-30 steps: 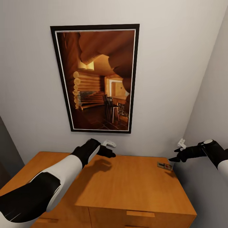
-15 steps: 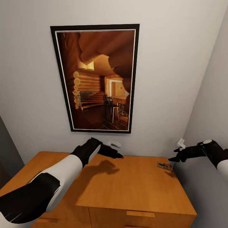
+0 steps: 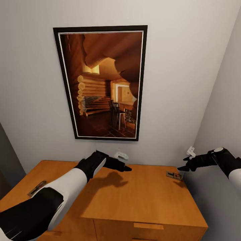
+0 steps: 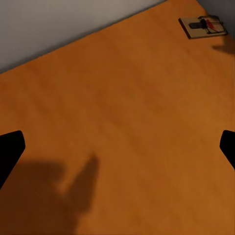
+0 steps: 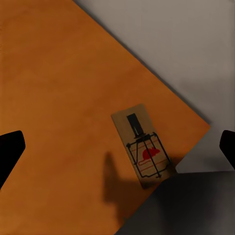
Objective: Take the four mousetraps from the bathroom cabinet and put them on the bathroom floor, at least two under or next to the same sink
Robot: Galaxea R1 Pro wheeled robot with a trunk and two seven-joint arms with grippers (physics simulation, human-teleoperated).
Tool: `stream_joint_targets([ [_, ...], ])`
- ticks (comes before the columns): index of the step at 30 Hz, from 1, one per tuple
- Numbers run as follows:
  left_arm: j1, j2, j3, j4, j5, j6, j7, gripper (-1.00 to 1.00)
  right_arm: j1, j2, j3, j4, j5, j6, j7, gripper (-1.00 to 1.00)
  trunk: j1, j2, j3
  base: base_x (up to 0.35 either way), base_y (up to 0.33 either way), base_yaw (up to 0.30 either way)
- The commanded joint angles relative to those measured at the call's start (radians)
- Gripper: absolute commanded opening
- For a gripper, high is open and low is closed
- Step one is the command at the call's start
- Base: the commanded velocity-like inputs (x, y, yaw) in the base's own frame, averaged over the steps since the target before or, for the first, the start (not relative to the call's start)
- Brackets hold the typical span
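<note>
The orange-brown cabinet (image 3: 140, 197) stands against the wall, its flat top under both arms. One mousetrap (image 3: 174, 175), a tan board with dark wire and a red mark, lies at the top's far right corner; it is also in the right wrist view (image 5: 143, 145) and the left wrist view (image 4: 202, 26). A second mousetrap (image 3: 36, 188) lies near the left edge, beside my left forearm. My left gripper (image 3: 125, 167) hovers open over the middle rear of the top. My right gripper (image 3: 182, 168) hangs open just above and right of the corner trap, holding nothing.
A large black-framed picture (image 3: 100, 83) hangs on the wall above the cabinet. The side wall (image 3: 221, 110) closes in on the right, close to my right arm. A drawer's bar handle (image 3: 148, 226) shows at the front. A grey surface (image 3: 6, 157) stands at left.
My left arm has swung right over the cabinet top, uncovering the mousetrap near the left edge. The right arm and the corner trap have stayed put.
</note>
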Motion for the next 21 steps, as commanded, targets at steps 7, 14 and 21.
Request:
stream_joint_targets([
  [7, 0.012, 0.0, 0.0, -0.001, 0.011, -0.013, 0.001, 1.0, 0.0, 0.0, 0.0, -0.002, 0.001, 0.011, 0.004, 1.0, 0.0, -0.001, 0.0, 0.0, 0.0, 0.0],
  [14, 0.014, 0.0, 0.003, -0.008, 0.023, -0.017, -0.001, 1.0, 0.0, 0.001, 0.0, -0.002, 0.001, 0.01, 0.004, 1.0, 0.0, -0.001, 0.0, 0.0, 0.0, 0.0],
  [21, 0.014, 0.0, 0.002, -0.014, 0.054, -0.017, -0.001, 1.0, 0.0, 0.001, 0.001, -0.002, 0.001, 0.01, 0.004, 1.0, 0.0, -0.001, 0.0, 0.0, 0.0, 0.0],
])
